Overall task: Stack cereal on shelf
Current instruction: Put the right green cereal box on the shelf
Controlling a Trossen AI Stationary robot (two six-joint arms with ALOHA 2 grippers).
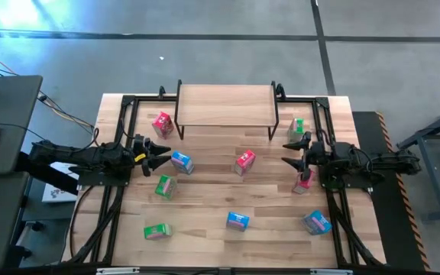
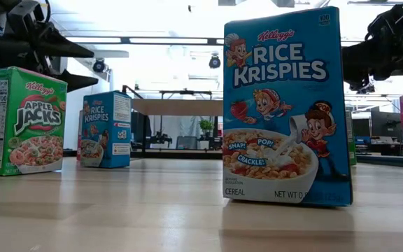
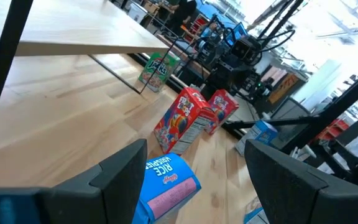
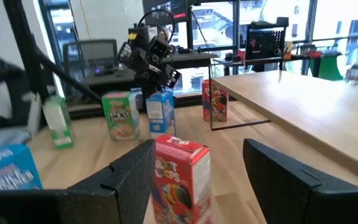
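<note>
Blue Rice Krispies box [image 2: 285,105], green Apple Jacks box [image 2: 21,120], light-wood shelf [image 1: 226,105].

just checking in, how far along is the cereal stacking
Nothing done: the shelf top is bare and every cereal box sits on the table. In hand: nothing; the left gripper is open beside a blue box, the right gripper open and empty. All the stacking remains.
</note>
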